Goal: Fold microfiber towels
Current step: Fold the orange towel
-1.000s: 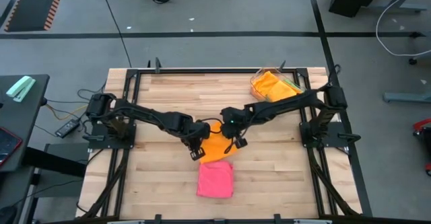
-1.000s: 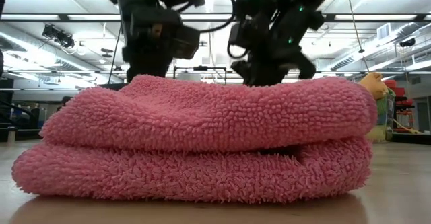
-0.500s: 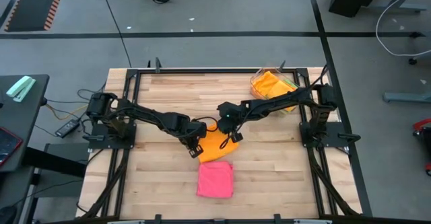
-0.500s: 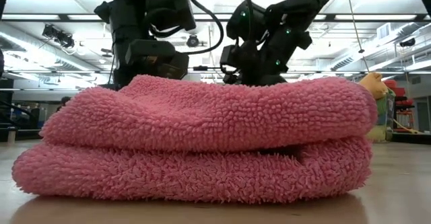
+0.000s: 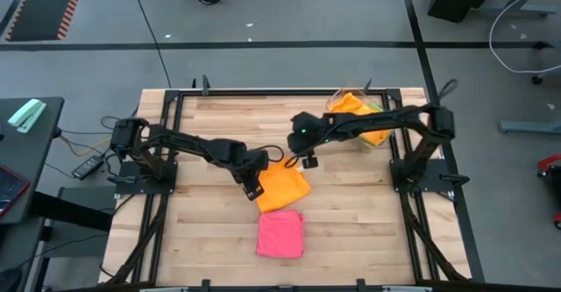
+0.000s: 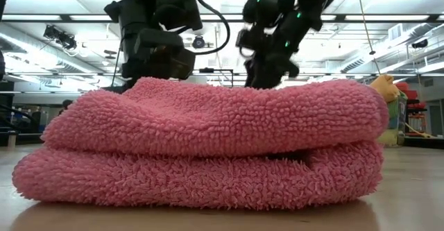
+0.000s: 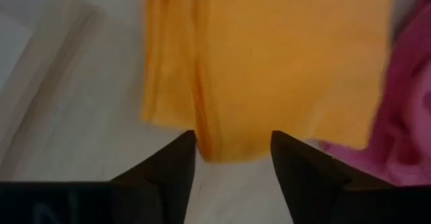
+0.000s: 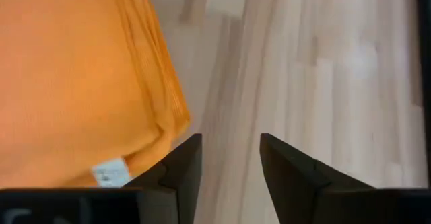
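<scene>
pink towel [image 5: 280, 234] folded; orange towel [image 5: 282, 186] folded, released by open-fingered left gripper [image 5: 252, 189] and right gripper [image 5: 308, 160]; tray [image 5: 359, 114] towels remain.

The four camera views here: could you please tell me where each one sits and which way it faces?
High view: overhead, looking down at the table; both arms show.
Low view: at tabletop height in front of the pink towel; both arms show above it.
Left wrist: past open fingers onto the orange towel.
Right wrist: past open fingers.
All but the low view show the orange towel.
</scene>
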`<act>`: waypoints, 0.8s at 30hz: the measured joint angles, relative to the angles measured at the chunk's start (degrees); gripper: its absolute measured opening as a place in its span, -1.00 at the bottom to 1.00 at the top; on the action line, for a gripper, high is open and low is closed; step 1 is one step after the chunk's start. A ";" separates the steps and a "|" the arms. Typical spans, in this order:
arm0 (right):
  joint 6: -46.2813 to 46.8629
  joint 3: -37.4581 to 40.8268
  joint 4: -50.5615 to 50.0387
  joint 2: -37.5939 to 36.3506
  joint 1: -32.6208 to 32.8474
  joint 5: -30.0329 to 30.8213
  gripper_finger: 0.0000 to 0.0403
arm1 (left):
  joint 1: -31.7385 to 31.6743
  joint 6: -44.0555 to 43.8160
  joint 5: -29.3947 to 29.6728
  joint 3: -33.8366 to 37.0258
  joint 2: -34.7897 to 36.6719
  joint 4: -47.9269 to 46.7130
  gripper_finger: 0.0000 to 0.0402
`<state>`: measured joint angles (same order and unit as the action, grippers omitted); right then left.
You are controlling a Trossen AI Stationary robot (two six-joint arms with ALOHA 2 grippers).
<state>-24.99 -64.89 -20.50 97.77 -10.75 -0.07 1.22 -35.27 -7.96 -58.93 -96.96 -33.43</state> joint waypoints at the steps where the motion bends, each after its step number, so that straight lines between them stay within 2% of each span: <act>1: 1.04 -0.01 -0.72 -1.43 -0.11 -0.23 -0.22 | -0.58 1.09 -0.80 -0.03 0.20 0.39 0.02; 5: 6.88 -0.12 -2.14 -5.96 0.58 -3.47 -0.21 | -1.86 11.99 -1.05 -0.05 1.65 -1.31 0.09; 10: 12.71 -0.10 -2.66 -8.66 4.32 -5.48 -0.21 | -0.58 35.04 2.52 -0.03 2.81 -4.05 0.06; 13: 16.95 -0.04 -3.72 -9.13 6.96 -5.49 -0.21 | 1.86 49.41 8.36 -0.03 3.08 -5.06 0.01; 17: 22.38 -0.06 -3.75 -9.30 10.79 -4.89 -0.24 | 6.11 65.81 21.54 0.06 2.34 -3.86 -0.03; 19: 24.87 -0.06 -3.36 -9.31 12.50 -4.00 -0.26 | 7.29 71.31 25.03 0.10 1.86 -2.54 -0.03; 24: 32.16 -0.06 -3.29 -10.05 16.48 -1.70 -0.30 | 7.32 79.16 24.11 0.08 -0.94 0.59 0.00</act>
<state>7.17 -64.95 -23.79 87.72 5.73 -1.76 8.54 43.88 16.15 -58.85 -97.89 -32.84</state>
